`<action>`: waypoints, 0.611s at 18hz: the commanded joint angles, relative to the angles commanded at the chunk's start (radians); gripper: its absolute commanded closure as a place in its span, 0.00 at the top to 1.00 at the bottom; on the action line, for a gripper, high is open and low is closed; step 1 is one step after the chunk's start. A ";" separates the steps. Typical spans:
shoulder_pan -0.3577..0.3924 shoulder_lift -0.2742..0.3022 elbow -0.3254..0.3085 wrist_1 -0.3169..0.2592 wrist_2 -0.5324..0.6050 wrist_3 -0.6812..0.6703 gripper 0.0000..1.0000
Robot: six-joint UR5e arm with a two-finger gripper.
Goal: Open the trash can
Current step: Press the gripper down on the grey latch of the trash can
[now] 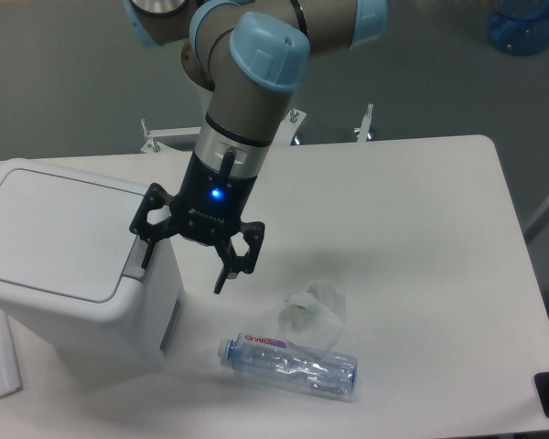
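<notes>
White plastic bin [69, 261] at the counter's [421, 210] left end, lid flat and shut. Gripper [188, 265], fingers spread wide and empty, hangs at the bin's right rim, one finger beside the grey tab [139, 261]. Pressing the tab remains; nothing is opened.

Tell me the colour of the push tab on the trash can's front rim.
Grey, on the boxy white plastic trash can; clearest in the fixed camera view, partly behind the gripper.

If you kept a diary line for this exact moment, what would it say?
gripper: open, empty, by bin's grey button | trash can: lid shut | bottle: lying on table | crumpled plastic: beside bottle
</notes>
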 joint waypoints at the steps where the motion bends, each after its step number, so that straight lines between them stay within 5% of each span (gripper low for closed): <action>1: 0.000 0.000 -0.005 0.000 0.000 -0.009 1.00; 11: -0.005 -0.003 -0.008 0.003 0.009 -0.014 1.00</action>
